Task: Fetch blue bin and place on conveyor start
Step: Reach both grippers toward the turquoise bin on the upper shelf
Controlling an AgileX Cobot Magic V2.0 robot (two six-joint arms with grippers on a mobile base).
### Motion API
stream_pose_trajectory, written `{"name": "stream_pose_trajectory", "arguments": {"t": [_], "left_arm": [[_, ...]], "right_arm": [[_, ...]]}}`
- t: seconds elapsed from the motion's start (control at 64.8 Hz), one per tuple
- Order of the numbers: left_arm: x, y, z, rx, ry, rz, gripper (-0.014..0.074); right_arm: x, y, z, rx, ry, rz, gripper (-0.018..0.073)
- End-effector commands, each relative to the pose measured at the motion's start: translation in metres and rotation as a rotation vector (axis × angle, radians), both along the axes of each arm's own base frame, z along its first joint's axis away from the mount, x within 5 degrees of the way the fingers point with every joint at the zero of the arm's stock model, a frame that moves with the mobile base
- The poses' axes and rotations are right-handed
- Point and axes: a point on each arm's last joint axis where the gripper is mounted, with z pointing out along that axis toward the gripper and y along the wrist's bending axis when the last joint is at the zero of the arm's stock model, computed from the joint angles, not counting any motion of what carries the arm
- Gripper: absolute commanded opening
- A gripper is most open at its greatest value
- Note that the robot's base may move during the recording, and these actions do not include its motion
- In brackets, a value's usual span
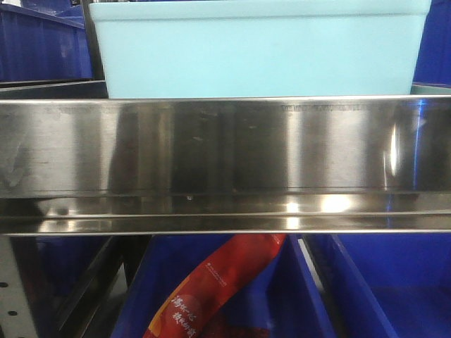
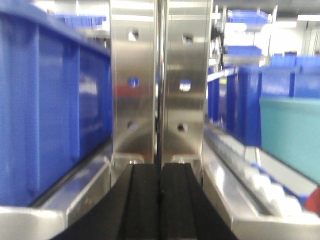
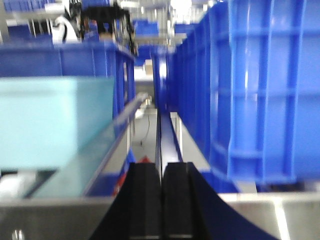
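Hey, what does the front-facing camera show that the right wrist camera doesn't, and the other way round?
Only the front view shows the broad face of the stainless-steel shelf rail and white lettering on a red packet below it. Only the right wrist view shows the right pincer, its fingers together. Both show the blue bin and dark blue bins.

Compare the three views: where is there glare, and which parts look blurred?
Front-facing view: fairly sharp, with bright glare patches on the steel shelf rail below the blue bin. Left wrist view: soft all over, the far background washed out by lights. Right wrist view: the blue bin at left is smeared, the dark blue ribbed bins at right somewhat crisper.
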Motion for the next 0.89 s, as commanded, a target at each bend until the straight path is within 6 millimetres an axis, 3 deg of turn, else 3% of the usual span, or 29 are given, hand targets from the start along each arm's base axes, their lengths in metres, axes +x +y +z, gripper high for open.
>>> {"name": "stream_pose_trajectory", "arguments": {"t": [0.0, 0.123, 0.247, 0.386, 0.524, 0.71, 0.879], "left_arm": [[-0.002, 0.0, 0.009, 0.001, -0.049, 0.003, -0.0111], [-0.01, -0.001, 0.039, 0.0, -0.024, 0.001, -0.0084], [-0.024, -0.001, 0.076, 0.002, -0.015, -0.001, 0.0109], [-0.026, -0.002, 0.106, -0.009, 0.003, -0.009, 0.0363], [-0.019, -0.004, 0.12, -0.038, -0.002, -0.061, 0.0444], [0.002, -0.008, 0.142, 0.033, 0.197, -0.136, 0.0444], [0.03, -0.022, 0.178, 0.12, 0.297, -0.267, 0.0444]], "right_arm": [[-0.002, 0.0, 0.01, 0.0, -0.07, -0.001, -0.0162], [-0.013, 0.003, 0.05, 0.0, -0.051, 0.015, -0.0162], [-0.025, 0.005, 0.086, -0.001, -0.028, 0.027, -0.0091], [-0.023, 0.005, 0.111, 0.0, 0.001, 0.031, 0.023], [-0.01, 0.003, 0.112, -0.003, 0.053, 0.026, 0.0579], [-0.002, 0.001, 0.124, -0.053, 0.042, 0.004, 0.057], [0.015, 0.0, 0.14, -0.041, 0.148, 0.016, 0.057]]}}
